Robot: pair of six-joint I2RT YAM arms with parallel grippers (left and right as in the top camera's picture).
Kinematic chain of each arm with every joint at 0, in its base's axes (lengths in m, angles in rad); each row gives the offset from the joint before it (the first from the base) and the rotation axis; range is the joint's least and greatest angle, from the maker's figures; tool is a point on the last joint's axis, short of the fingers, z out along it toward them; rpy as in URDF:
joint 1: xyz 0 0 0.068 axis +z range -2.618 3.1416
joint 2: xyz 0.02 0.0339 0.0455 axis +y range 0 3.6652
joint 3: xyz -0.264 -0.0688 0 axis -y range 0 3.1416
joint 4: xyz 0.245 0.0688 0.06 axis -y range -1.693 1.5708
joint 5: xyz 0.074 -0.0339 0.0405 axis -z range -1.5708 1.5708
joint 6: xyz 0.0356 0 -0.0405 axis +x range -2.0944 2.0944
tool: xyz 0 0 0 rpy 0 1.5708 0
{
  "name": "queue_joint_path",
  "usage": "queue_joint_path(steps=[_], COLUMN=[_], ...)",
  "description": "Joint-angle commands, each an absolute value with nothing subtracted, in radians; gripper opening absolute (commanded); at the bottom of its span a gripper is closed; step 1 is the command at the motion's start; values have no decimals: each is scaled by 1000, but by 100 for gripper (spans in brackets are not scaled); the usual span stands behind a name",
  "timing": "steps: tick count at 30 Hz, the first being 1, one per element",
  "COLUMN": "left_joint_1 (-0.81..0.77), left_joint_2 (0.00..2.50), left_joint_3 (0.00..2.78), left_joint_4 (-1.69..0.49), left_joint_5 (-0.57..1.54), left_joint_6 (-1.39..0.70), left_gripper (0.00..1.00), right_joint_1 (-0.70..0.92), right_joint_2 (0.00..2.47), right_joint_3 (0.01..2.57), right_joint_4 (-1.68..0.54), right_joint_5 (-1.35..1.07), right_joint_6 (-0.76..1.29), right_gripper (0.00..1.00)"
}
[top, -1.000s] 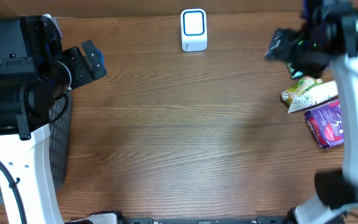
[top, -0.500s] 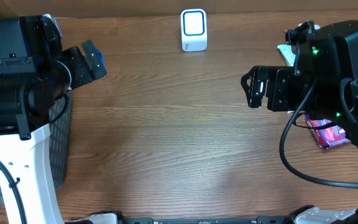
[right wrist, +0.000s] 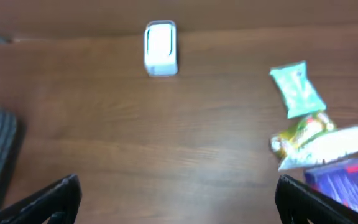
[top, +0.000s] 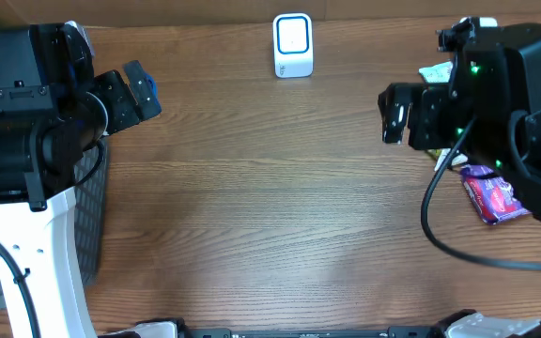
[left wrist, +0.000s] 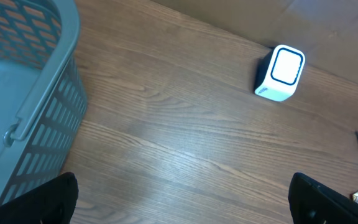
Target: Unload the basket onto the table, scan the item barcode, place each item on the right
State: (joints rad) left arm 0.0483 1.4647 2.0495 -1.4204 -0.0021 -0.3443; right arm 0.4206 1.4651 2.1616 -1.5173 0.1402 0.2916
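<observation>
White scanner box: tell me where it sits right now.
Overhead, the white scanner box stands at the far edge of the table, about midway across, well clear of the purple packet on the right.

Left black-and-white arm (top: 26, 141) at left edge of overhead frame, black two-finger left gripper (top: 137, 92) pointing right, jaws wide apart, empty. Right black arm (top: 515, 84) at upper right, right gripper (top: 395, 115) pointing left, jaws spread wide, nothing between them.

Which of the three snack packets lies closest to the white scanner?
The light green packet, at the far end of the pile; the yellow-white packet and purple packet lie further from the scanner.
</observation>
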Motion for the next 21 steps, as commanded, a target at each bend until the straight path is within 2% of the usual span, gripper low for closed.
queue_joint_path(steps=[1, 10, 21], left_joint_1=[52, 52, 52], left_joint_2=[1468, 1468, 1468], left_joint_3=[2062, 2062, 2062], left_joint_4=[-1418, -1418, -1418], left_joint_5=[-10, -10, -10], left_joint_6=[-337, -337, -337], left_gripper=[100, 100, 100], right_joint_1=[361, 159, 32], right_joint_2=[1367, 977, 466], right_joint_3=[2041, 1436, 643], right_joint_4=[-1415, -876, -227], right_joint_5=[162, -94, -110], right_joint_6=[279, -25, -88], right_gripper=[100, 100, 100])
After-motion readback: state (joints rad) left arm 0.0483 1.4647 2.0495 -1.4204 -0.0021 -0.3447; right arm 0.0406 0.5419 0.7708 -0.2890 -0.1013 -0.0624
